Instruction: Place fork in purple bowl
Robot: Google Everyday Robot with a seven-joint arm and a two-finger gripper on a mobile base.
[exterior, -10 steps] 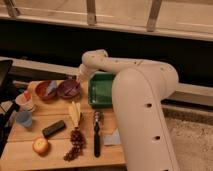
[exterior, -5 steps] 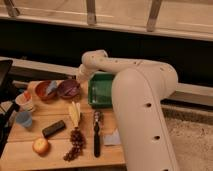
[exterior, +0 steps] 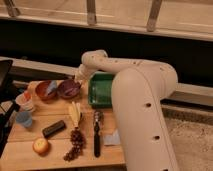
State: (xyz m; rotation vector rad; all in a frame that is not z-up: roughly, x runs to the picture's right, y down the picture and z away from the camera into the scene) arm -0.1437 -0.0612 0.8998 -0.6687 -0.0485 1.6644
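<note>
Here the white arm (exterior: pixel 135 95) reaches from the right foreground across the wooden surface (exterior: pixel 30 155) toward 10 o'clock, and its gripper (exterior: pixel 78 79) hangs just above the right rim of the purple bowl (exterior: pixel 68 89). Whether the fingers are spread or pinching anything cannot be told; they are lost against the bowl's edge. The fork cannot be made out with certainty; a slim pale streak shows at the bowl's right edge below the gripper, but it is too small to name.

The purple bowl sits at the back of the surface, with 1 red-brown bowl (exterior: pixel 47 90) touching or just beside it at 9 o'clock. A green tray (exterior: pixel 102 91) lies just beside the purple bowl at 3 o'clock, partly hidden by the arm. At 6 o'clock from the bowl lies a pale yellow object (exterior: pixel 75 113), then a bunch of dark grapes (exterior: pixel 74 144). A black-handled utensil (exterior: pixel 97 134) lies beside the grapes. A black rectangular block (exterior: pixel 54 128), an orange-yellow fruit (exterior: pixel 40 146), a blue cup (exterior: pixel 24 119) and a white cup (exterior: pixel 26 101) occupy the left side.
</note>
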